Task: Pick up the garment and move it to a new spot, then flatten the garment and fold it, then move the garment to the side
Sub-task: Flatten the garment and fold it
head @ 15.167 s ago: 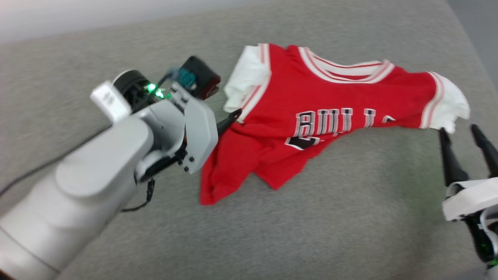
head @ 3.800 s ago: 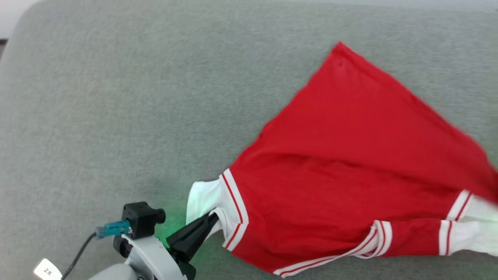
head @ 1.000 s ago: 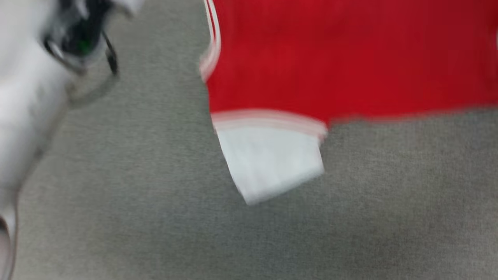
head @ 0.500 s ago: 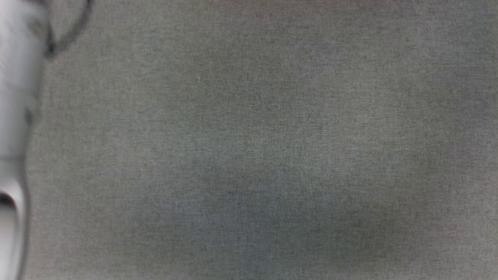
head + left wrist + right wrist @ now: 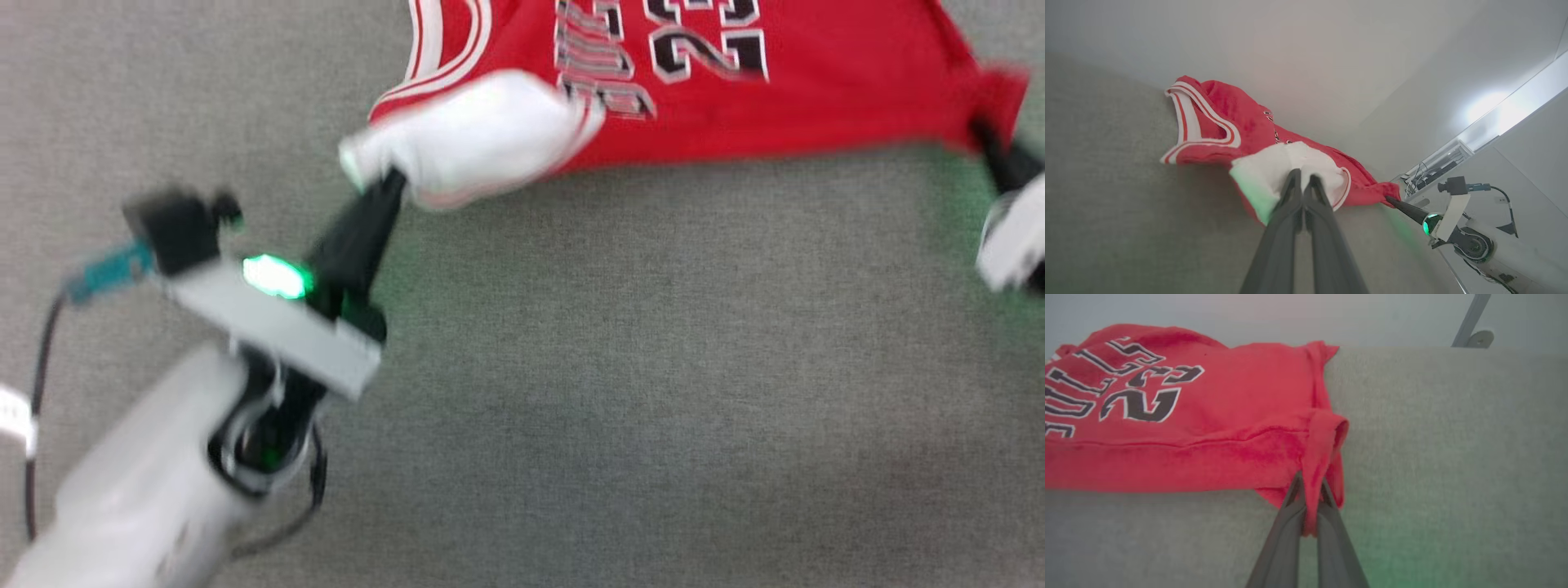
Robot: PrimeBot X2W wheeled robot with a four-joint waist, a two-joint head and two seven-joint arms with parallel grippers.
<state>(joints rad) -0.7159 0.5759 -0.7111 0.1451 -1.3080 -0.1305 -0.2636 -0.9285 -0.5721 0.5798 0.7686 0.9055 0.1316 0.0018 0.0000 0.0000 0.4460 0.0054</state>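
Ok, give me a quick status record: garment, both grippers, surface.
garment: red jersey, lettering up, stretched between both grippers
left gripper: jaws shut on the white sleeve
right gripper: jaws shut on a red hem corner
surface: grey fabric, garment's far part resting on it
fold: not yet done
head view: blurred
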